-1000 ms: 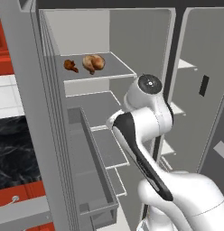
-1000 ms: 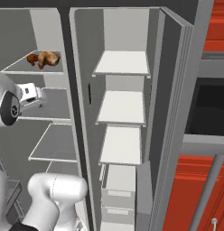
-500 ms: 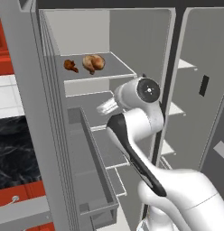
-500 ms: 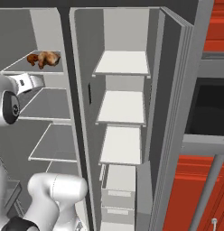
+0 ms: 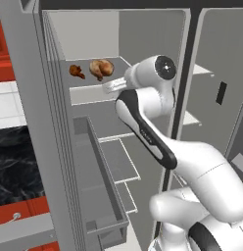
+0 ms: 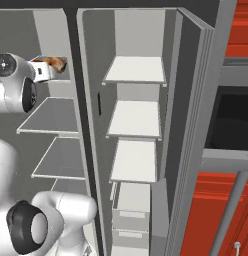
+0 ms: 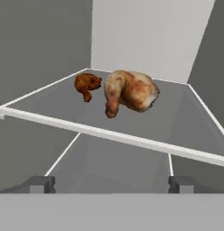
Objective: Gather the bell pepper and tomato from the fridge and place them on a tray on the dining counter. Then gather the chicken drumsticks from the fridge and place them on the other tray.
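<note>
The fridge (image 5: 40, 127) stands open, its pale grey shelves bare apart from the top one. On that top shelf (image 7: 109, 133) lie the two chicken drumsticks: a pale tan one (image 7: 129, 90) (image 5: 101, 68) (image 6: 56, 62) and, to its left, a smaller dark red-brown one (image 7: 86, 84) (image 5: 77, 71). My gripper (image 7: 111, 185) (image 5: 108, 88) (image 6: 40, 73) is open and empty. It hovers just in front of the shelf's front edge, about level with it and short of the drumsticks. Tray, bell pepper, tomato and dining counter are out of view.
A long door bin (image 5: 101, 196) juts from the left door below my arm. Lower shelves (image 6: 51, 117) sit under the hand. The right door's shelves (image 6: 136, 117) carry nothing. Red cabinets (image 6: 231, 210) stand at the right, and a black marble top (image 5: 11, 162) at the left.
My arm has risen and reached in, bringing the open gripper up from the middle shelf's height to the top shelf's edge. The drumsticks have not moved.
</note>
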